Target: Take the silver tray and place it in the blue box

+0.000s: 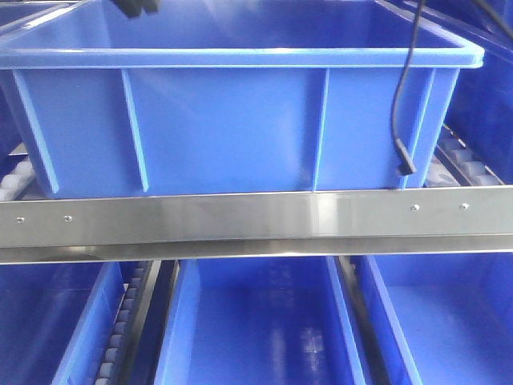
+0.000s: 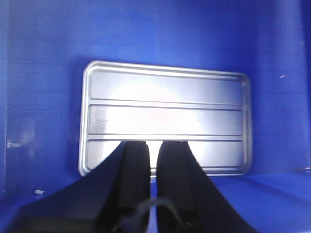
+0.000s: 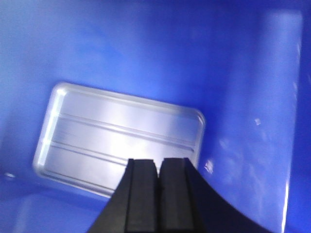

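The silver tray [image 2: 165,116] lies flat on the floor of the blue box [image 2: 43,48], its two long ridges showing. My left gripper [image 2: 153,144] hangs above the tray's near edge, its fingers a narrow gap apart with nothing between them. In the right wrist view the silver tray [image 3: 116,136] lies at an angle on the floor of the blue box [image 3: 243,97], and my right gripper [image 3: 158,162] hovers over its near right corner, fingers pressed together and empty. From the front, the blue box [image 1: 240,120] stands on the shelf and its wall hides the tray.
A steel shelf rail [image 1: 256,216] runs across in front of the box. Below it stand more blue bins [image 1: 256,321] between roller tracks [image 1: 120,337]. A black cable [image 1: 405,96] hangs over the box's right rim. A dark arm part [image 1: 136,6] shows at the top edge.
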Controlling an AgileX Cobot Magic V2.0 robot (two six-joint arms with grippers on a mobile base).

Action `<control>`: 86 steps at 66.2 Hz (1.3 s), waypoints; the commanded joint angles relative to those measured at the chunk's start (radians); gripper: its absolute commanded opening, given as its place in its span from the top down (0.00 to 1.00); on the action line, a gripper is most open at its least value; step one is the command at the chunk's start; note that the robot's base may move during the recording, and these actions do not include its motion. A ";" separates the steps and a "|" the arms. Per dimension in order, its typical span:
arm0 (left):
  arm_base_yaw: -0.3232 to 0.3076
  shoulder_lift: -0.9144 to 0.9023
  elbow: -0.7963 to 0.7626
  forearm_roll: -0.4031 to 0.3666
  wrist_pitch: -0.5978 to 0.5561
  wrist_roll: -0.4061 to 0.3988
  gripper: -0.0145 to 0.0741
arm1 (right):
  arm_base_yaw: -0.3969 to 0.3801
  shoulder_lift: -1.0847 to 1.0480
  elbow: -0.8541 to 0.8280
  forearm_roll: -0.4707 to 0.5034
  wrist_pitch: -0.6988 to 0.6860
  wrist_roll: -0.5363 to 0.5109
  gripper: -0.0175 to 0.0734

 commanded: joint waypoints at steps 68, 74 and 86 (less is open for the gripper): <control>-0.126 -0.876 1.013 0.153 -0.832 0.078 0.82 | 0.000 -0.944 1.057 0.020 -0.747 -0.144 0.75; -0.126 -0.992 1.145 0.185 -0.932 0.078 0.82 | 0.000 -1.032 1.152 0.020 -0.807 -0.144 0.75; -0.090 -1.243 1.345 0.187 -0.913 0.078 0.82 | 0.000 -1.258 1.290 0.020 -0.719 -0.144 0.75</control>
